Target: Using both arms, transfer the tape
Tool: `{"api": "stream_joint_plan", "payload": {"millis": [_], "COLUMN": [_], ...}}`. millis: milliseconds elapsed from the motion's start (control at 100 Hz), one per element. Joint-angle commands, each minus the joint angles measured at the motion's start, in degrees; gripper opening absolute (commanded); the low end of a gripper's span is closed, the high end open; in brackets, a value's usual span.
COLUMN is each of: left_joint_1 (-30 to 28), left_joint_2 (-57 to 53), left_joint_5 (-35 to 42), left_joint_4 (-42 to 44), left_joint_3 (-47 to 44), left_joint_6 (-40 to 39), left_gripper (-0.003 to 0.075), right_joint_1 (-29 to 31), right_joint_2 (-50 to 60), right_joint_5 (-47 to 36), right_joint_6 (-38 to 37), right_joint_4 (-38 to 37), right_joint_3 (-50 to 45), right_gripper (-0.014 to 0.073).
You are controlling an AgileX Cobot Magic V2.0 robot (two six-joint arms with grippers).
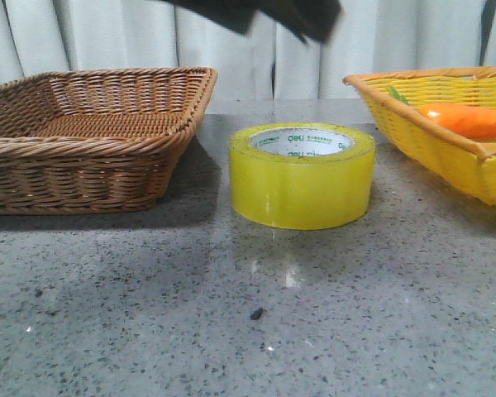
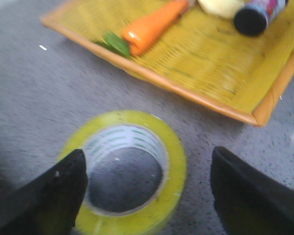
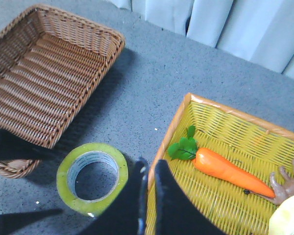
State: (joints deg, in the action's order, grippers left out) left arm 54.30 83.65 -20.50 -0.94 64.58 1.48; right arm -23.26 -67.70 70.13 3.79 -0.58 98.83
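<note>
Yellow tape (image 1: 302, 176), lying flat, hole upward

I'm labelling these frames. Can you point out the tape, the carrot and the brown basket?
tape (image 1: 302, 186), front view, yellow outer wall.
carrot (image 3: 230, 171), right wrist view, mid-body.
brown basket (image 1: 74, 147), front view, near rim.

The tape (image 1: 302, 188) is translucent yellow, its inner core white with small green print. The left basket (image 1: 91, 136) is brown woven wicker; the right basket (image 1: 446, 141) is yellow with an orange rim. The carrot (image 1: 469, 120) is orange with green leaves. The table (image 1: 248, 322) is grey, speckled dark.
</note>
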Motion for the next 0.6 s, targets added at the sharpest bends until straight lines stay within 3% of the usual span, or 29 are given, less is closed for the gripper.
{"api": "stream_joint_plan", "payload": {"millis": [0,180,400,590], "left_joint_1": [1.5,2.0,1.9,1.7], "left_joint_2": [2.0,9.6,15.0,16.7], "left_joint_5": [-0.6,-7.5,-9.1,-9.2], "left_joint_4": [0.1,0.1,0.1,0.5], "left_joint_3": [5.4,11.7,14.1,14.3], "left_joint_6": [0.0,0.0,1.3,1.3], "left_gripper": [0.05,0.05,0.0488,0.0371], "right_joint_1": [0.3,0.3,0.3,0.3], "right_joint_2": [2.2,2.3,2.3,2.3], "right_joint_5": [-2.4,-1.0,-0.5,-0.2], "right_joint_6": [0.1,0.1,0.1,0.1], "right_joint_4": [-0.5,-0.5,-0.5,-0.5], "right_joint_3": [1.2,1.2,1.2,1.2], "right_gripper": [-0.0074,-0.0074,-0.0074,-0.0074]}}
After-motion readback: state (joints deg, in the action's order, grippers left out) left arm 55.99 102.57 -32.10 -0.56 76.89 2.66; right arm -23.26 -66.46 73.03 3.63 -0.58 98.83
